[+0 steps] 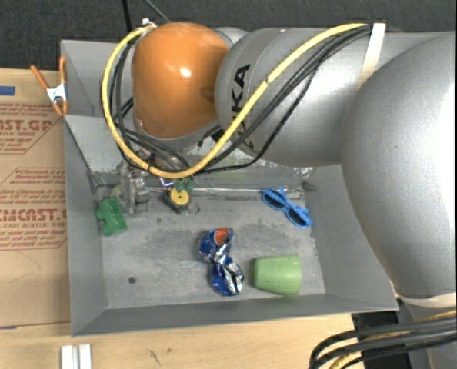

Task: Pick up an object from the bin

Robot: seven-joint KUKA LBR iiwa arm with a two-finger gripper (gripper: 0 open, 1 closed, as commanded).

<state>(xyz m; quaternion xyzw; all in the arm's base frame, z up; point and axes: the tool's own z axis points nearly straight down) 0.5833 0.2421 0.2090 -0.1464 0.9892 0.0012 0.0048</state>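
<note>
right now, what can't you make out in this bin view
- Back and right of the bin: camera view, covered by the arm and its orange cover.
- Small yellow round thing: too small to name, and the cables hang just above it.
- Crumpled blue thing: can or wrapper, too crushed to tell.

Dark grey speckled floor (28,6) runs across the top strip, crossed by a thin black rod or cable (125,6), pale light-wood tabletop (213,344) spans the bottom edge with black cables (367,337) lower right, lighting even.
</note>
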